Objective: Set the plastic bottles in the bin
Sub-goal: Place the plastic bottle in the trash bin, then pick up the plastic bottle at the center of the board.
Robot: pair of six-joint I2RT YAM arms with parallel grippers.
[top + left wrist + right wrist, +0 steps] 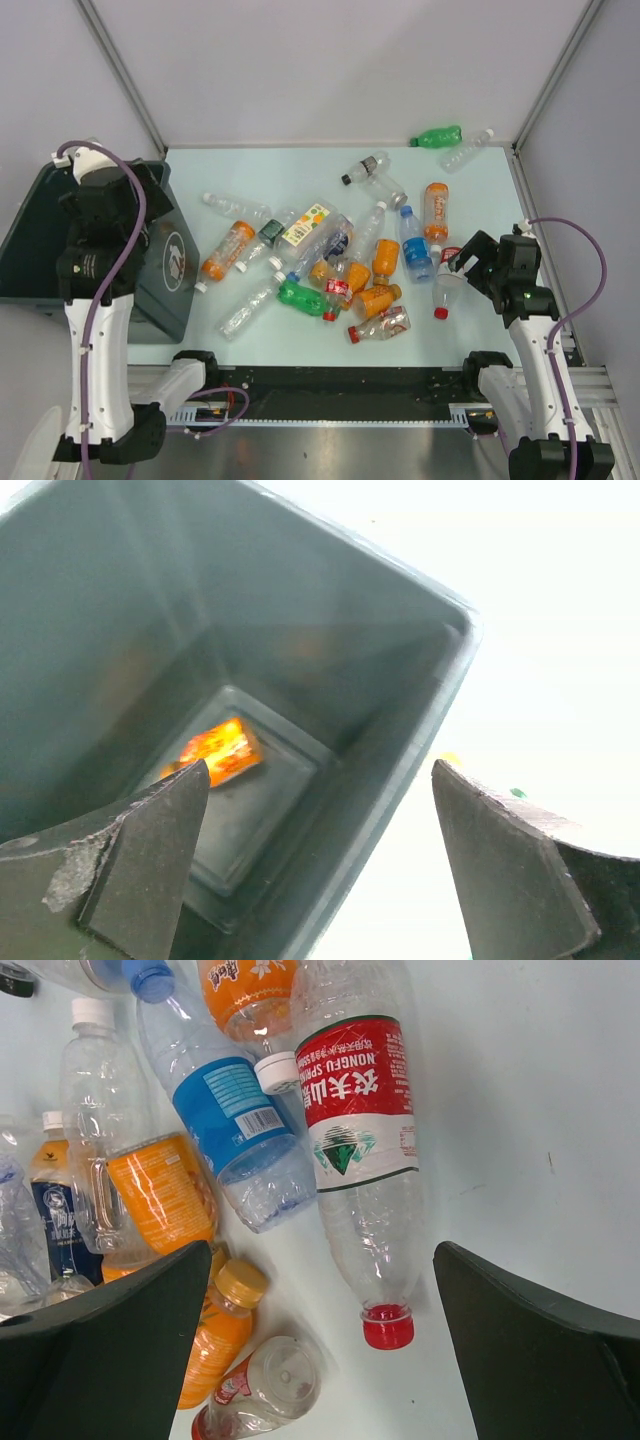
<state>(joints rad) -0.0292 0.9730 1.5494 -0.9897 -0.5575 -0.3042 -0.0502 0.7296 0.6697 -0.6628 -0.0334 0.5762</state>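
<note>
Crowding R gripper (320, 1355): bottles (355, 1090); poss. another in bin (300, 600).

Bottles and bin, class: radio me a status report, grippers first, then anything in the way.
Left gripper open above the bin, empty. Right gripper open over the red-label bottle. One orange bottle in bin; rest on table. Blue-label bottle lies close beside it.

Pale table (280, 170) (grey walls (330, 60) behind)

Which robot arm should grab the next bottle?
Left, probably. The right tool hangs open just above the clear plastic bottle with the red label and red cap. The left tool is open over the dark grey-green plastic bin, free for the next bottle.
</note>
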